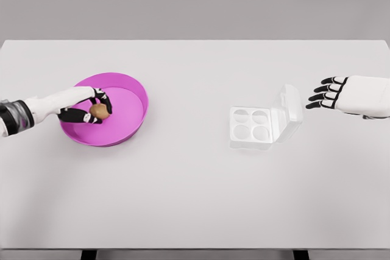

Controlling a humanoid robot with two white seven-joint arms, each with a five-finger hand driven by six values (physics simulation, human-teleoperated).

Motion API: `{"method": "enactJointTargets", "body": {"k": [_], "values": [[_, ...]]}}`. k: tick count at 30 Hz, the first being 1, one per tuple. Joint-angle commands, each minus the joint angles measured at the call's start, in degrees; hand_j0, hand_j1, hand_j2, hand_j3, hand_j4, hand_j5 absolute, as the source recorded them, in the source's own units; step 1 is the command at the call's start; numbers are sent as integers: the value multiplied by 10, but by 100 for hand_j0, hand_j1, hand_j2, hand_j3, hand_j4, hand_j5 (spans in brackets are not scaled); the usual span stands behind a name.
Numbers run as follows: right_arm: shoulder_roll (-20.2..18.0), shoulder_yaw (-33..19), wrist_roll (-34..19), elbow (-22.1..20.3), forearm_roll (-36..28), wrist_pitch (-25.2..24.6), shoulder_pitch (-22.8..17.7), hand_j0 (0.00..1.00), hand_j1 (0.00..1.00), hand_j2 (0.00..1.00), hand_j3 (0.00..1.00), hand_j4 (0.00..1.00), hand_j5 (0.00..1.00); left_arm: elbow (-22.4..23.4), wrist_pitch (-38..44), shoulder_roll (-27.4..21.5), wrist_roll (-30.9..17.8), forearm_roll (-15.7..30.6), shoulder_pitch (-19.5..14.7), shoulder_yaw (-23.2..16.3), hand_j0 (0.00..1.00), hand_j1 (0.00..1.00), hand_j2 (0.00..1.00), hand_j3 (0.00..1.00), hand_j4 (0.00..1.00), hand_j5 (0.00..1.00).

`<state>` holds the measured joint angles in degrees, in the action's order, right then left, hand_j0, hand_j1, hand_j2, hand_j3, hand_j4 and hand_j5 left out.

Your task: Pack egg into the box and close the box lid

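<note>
**Lift the egg clear of the bowl**

Your left hand [91,109] has its dark fingers curled around the small brown egg [99,111] inside the shallow magenta bowl [137,92]. Raise it straight up — clear the rim before you travel right. Carry it toward the clear plastic four-cup egg box [250,125], whose hinged lid [291,109] stands open. Your right hand [329,92] hovers just beside the lid, fingers spread and empty — keep it clear.
</note>
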<state>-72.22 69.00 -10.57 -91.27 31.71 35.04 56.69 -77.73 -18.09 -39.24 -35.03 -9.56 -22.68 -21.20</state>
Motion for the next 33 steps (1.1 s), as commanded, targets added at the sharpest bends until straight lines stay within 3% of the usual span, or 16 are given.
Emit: {"method": "enactJointTargets", "body": {"k": [1,15,33], "values": [[0,-1,0,0,-2,0,0,100,100,100,100,100,100,-12,0,-1,0,3,0,0,39,39,39,39,39,39],[3,-3,0,3,-2,0,0,100,100,100,100,100,100,-58,-2,6,0,5,-18,1,39,39,39,39,39,39],[5,-4,0,3,-3,0,1,100,100,100,100,100,100,-74,-7,57,0,5,-47,1,39,39,39,39,39,39]]}}
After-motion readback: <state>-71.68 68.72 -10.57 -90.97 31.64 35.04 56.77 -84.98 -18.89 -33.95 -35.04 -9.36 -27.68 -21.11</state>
